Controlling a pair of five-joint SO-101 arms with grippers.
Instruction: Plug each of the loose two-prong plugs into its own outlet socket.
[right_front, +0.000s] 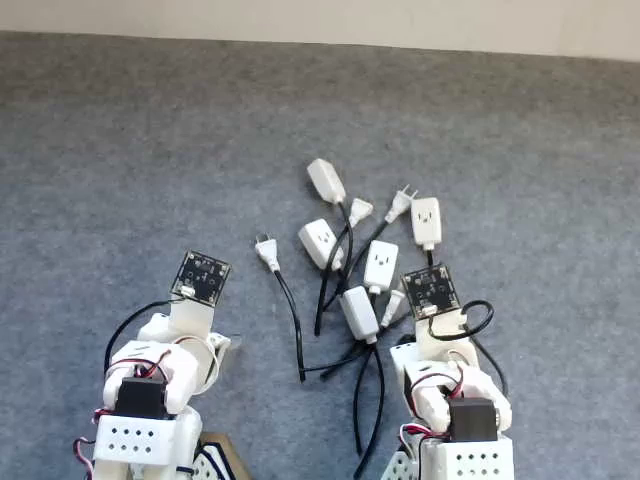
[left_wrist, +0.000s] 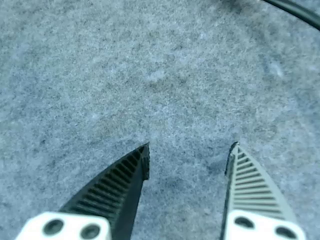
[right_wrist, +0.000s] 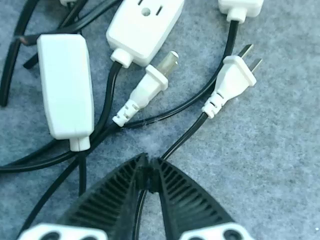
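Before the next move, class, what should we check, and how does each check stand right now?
1. Right gripper holds cable: ok, shut on it.
2. That cable's plug free, prongs bare: ok.
3. Left gripper free to help: ok, open over bare table.
4. Socket slots face up: ok.
5. All plugs seated: not ok; second plug also lies loose.
6. Held cable untangled farther back: cannot tell.

No readable text, label, number or sign appears on anything here.
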